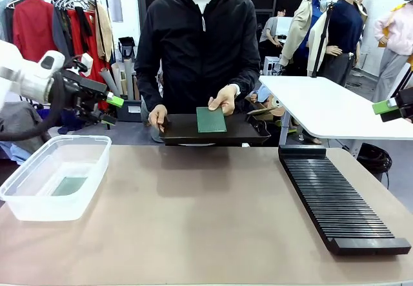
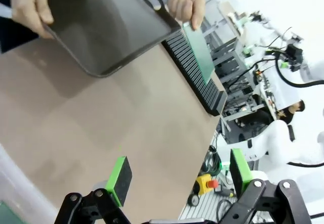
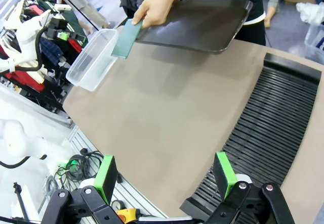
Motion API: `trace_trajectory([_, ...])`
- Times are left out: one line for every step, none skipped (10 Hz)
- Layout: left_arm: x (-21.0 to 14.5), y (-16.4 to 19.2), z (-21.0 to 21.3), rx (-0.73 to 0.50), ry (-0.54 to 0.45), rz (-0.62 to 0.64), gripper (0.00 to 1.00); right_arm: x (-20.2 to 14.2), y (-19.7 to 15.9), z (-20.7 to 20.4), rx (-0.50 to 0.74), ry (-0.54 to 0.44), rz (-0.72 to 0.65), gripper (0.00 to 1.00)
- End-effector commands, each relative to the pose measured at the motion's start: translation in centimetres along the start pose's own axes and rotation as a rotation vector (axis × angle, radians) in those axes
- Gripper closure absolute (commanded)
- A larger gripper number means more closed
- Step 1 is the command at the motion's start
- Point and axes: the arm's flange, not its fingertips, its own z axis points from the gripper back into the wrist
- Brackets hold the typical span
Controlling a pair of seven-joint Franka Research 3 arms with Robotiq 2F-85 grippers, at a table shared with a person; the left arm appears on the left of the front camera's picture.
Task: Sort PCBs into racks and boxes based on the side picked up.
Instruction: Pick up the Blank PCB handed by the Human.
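Two boards are in play. One green board [image 1: 211,119] is pinched at its edge by the person's hand [image 1: 224,99] just above the dark tray [image 1: 187,136]. A second board [image 1: 69,185] lies flat on the bottom of the clear box [image 1: 19,189] at the robot's left. The slotted rack [image 1: 335,202] on the right looks bare. The left claw [image 1: 111,110] hangs in the air near the box, fingers wide apart and empty. The right claw [image 3: 166,176] is likewise spread and empty, high over the near end of the rack.

The handover looks like the risky part. The board is thin and held by one edge, so a claw closing off-centre could twist it loose and drop it onto the tray. A reach toward the middle could also brush the person's fingers or knock the tray, which the other hand [image 1: 157,115] steadies at its end. If both arms go for it, they may meet over the table. Misjudging the face picked up would send the board to the wrong place, and the rack's narrow slots would punish a tilted entry.

Only one face of the held board shows from the front, and its fine pattern is too small to be sure of. The board in the box is dimmed by the plastic. The right arm is cut off at the front view's edge.
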Motion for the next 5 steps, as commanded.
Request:
trace_trajectory([-0.5,1.1,-1.9,-0.076,-0.078,-0.054,0.0,0.2,0.0,-0.2,0.022,-0.025,0.012,0.0])
trace_trajectory([-0.9,1.4,-3.1,-0.11,-0.091,-0.05,0.0,0.2,0.0,-0.2,0.022,-0.025,0.012,0.0])
trace_trajectory([-1.4,1.5,-4.2,-0.131,-0.108,-0.047,0.0,0.2,0.0,-0.2,0.022,-0.025,0.012,0.0])
trace_trajectory([-1.7,1.5,-5.3,-0.128,-0.128,-0.055,0.0,0.2,0.0,-0.2,0.022,-0.025,0.012,0.0])
trace_trajectory([-1.8,1.3,-6.4,-0.158,-0.151,-0.058,0.0,0.2,0.0,-0.2,0.022,-0.025,0.012,0.0])
